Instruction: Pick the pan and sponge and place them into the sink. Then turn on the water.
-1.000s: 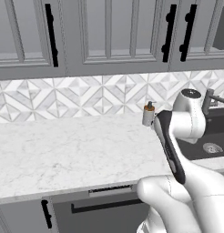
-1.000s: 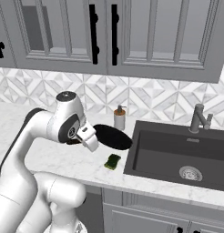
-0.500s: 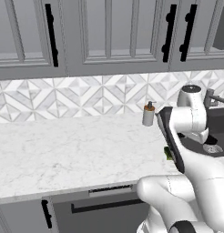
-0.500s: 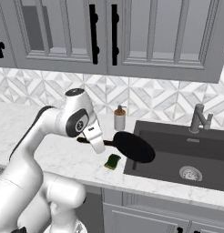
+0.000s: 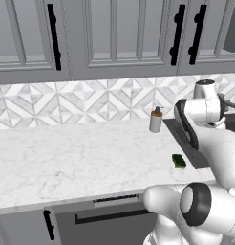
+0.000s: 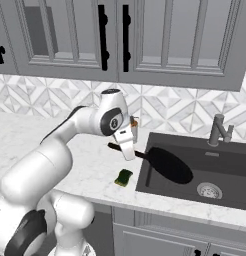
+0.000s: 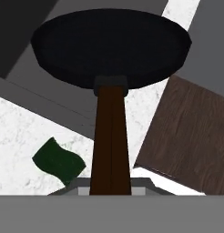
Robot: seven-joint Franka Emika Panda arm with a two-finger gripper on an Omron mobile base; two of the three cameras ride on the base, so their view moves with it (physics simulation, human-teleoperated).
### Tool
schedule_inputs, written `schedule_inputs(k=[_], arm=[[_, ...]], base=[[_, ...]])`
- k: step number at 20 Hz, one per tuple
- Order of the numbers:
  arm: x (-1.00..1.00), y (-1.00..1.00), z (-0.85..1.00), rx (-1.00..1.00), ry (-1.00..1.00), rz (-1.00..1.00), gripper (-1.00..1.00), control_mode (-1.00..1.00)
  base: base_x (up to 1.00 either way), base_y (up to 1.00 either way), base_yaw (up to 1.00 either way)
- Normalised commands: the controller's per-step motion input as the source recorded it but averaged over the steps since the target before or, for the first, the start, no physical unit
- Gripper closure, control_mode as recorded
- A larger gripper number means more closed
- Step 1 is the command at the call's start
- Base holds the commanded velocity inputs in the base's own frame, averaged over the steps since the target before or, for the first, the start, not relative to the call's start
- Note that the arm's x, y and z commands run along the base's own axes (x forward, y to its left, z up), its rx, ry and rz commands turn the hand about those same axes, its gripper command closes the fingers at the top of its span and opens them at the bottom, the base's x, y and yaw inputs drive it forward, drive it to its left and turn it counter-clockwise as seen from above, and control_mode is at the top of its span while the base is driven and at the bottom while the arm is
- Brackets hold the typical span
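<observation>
The black pan (image 6: pixel 167 163) hangs in the air over the left part of the dark sink (image 6: pixel 222 172), its brown handle (image 6: pixel 122 149) pointing left over the counter. My gripper (image 6: pixel 129 148) is shut on that handle. In the hand view the pan (image 7: pixel 111 43) fills the top and the handle (image 7: pixel 110 141) runs down to the bottom edge. The sponge (image 6: pixel 124 177), green face up, lies on the counter just left of the sink's front corner; it also shows as the sponge (image 5: pixel 178 161) and the sponge (image 7: pixel 57 159). The faucet (image 6: pixel 218 130) stands behind the basin, with no water running.
A small soap bottle (image 5: pixel 155 120) stands near the backsplash left of the sink. A silver drain (image 6: pixel 209 190) sits in the basin floor. The marble counter (image 5: pixel 67 158) stretches far to the left. Grey cabinets (image 6: pixel 115 37) hang overhead.
The arm has carried the pan to the right, from above the counter beside the sink to over the basin's left part. The sponge has stayed where it was.
</observation>
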Motion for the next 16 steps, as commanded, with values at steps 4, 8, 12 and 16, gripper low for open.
schedule_inputs(k=[4, 8, 12, 16], arm=[[0.46, -0.52, -0.04, 0.01, 0.0, 0.02, 1.0, -1.0], [0.41, -0.53, -0.2, 0.03, 0.0, 0.02, 1.0, -1.0], [0.29, -0.57, -0.31, 0.05, 0.0, 0.02, 1.0, -1.0], [0.25, -0.53, -0.32, 0.06, 0.0, 0.01, 1.0, -1.0]], base=[[0.0, 0.0, 0.0], [0.0, 0.0, 0.0], [0.0, 0.0, 0.0], [0.0, 0.0, 0.0]])
